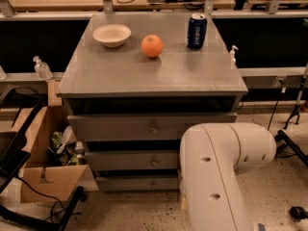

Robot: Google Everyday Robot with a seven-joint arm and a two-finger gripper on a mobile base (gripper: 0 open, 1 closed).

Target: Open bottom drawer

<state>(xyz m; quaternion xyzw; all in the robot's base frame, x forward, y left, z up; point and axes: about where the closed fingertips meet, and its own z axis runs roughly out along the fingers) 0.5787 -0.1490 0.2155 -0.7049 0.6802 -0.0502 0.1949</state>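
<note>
Down at the foot of the grey cabinet (159, 76), the bottom drawer (137, 182) shows a flat, matte grey front with a small round metal knob (154, 183) at its centre. It sits below two taller drawer fronts, and its right end is hidden behind the robot's arm (219, 172), a smooth, rounded white casing with small dark holes that stands against the cabinet's lower right corner. The gripper is out of sight beyond that casing, so whether it is released or clenched cannot be told. On the cabinet's flat top stand a shallow cream bowl (111, 35), a round orange (152, 46) and a blue drink can (197, 31). An open cardboard box (48, 179) sits left of the cabinet on the speckled floor (279, 191)
</note>
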